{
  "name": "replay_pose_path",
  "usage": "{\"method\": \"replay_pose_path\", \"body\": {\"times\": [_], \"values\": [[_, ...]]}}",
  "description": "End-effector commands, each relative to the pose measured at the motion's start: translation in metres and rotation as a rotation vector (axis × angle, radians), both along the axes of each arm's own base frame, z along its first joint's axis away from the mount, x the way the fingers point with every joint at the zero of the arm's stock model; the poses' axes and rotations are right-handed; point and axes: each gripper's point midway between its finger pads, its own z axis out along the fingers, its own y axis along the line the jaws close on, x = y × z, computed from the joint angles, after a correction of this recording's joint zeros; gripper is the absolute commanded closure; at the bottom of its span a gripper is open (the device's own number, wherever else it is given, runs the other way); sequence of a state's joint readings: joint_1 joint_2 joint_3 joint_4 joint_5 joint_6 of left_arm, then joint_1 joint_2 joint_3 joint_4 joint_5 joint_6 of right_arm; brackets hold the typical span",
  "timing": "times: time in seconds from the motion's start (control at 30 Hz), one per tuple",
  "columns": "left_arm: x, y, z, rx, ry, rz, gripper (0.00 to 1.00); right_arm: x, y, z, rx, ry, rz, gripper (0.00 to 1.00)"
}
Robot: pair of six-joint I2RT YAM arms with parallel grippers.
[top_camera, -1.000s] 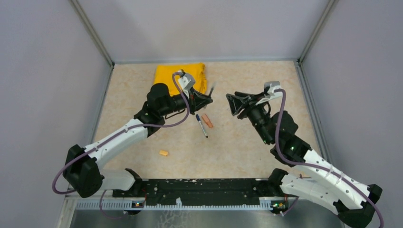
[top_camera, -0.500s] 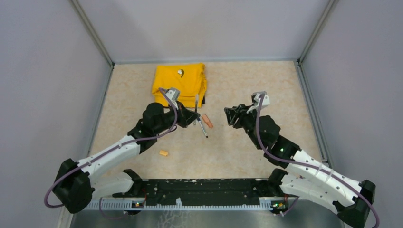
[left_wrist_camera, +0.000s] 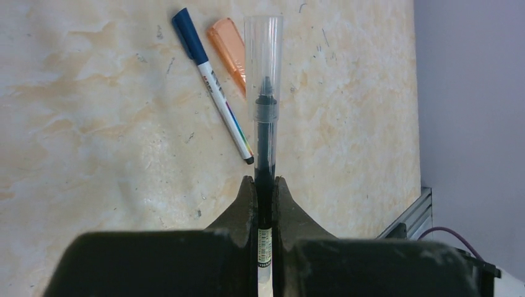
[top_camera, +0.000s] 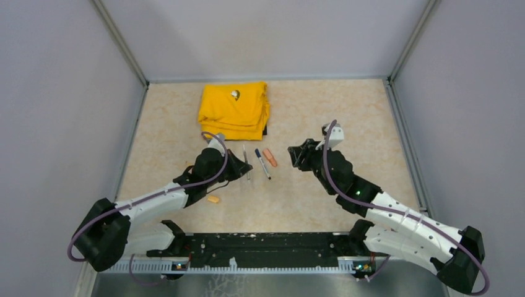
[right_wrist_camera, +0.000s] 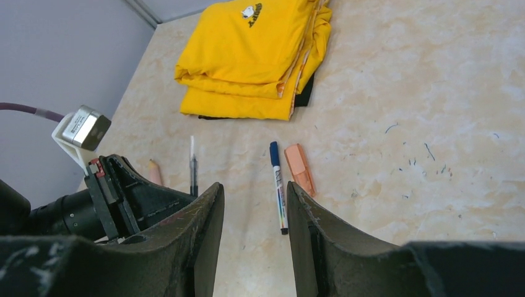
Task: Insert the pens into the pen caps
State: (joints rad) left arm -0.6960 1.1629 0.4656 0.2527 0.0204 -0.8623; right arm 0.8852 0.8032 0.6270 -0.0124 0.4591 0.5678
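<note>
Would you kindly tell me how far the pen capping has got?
Partly done: the white pen wears its dark blue cap; the slim dark pen carries a clear cap. In hand: the left pincer grips that dark pen; the right pincer is open. Remaining: the longer orange piece and small orange stub lie apart.

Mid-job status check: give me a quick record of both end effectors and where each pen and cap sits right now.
left end effector: shut on dark pen, clear cap over its tip
right end effector: open, empty
white pen: on table, blue cap on
orange cap: on table beside white pen
small orange piece: on table, apart from the others
yellow cloth: folded, far side
</note>
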Motion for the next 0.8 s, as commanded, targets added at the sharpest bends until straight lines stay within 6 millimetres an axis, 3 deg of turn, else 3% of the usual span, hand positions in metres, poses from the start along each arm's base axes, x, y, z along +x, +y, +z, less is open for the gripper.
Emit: {"method": "replay_pose_path", "body": {"times": [0.0, 0.77], "values": [[0.013, 0.008, -0.005, -0.038, 0.017, 0.124, 0.98, 0.005, -0.003, 0.005, 0.054, 0.005, -0.045, 0.59], [0.028, 0.001, -0.064, -0.018, 0.206, 0.159, 0.91, 0.009, -0.019, -0.005, 0.006, 0.05, -0.138, 0.59]]}}
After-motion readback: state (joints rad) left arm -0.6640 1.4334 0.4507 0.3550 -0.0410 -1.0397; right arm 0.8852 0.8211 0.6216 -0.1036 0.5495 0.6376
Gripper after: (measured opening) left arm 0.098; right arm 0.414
